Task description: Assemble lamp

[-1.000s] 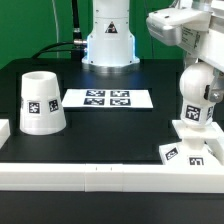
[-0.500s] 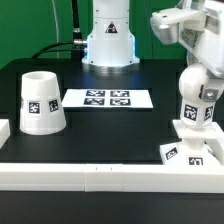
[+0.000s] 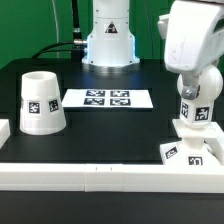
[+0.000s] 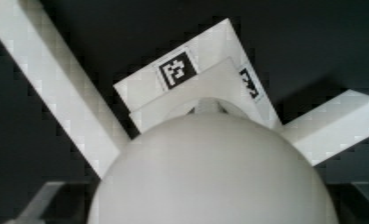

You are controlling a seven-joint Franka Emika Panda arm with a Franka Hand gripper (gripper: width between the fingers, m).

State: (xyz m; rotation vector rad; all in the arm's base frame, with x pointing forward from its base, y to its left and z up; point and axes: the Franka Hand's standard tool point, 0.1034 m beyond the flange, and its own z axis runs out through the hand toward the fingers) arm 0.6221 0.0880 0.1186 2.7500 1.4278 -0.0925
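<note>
1. At 4 o'clock on the bench [image 3: 110,135] in the exterior view, the low square lamp base [image 3: 186,151] sits just beside the front border rail [image 3: 90,176], with the bulb [image 3: 193,110] upright on it.
2. The arm's white wrist [image 3: 195,42] hangs directly over the bulb, whose round head fills the wrist view.
3. The gripper is grasping the bulb.
4. The shade [image 3: 42,102] stands at 9 o'clock, well apart from the bulb.
5. The marker board [image 3: 108,98] lies near the bench's centre.

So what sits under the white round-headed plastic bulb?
The low square white plastic base, its marker tags showing. In the wrist view the head of the bulb covers the spot where the stem meets the base.
</note>
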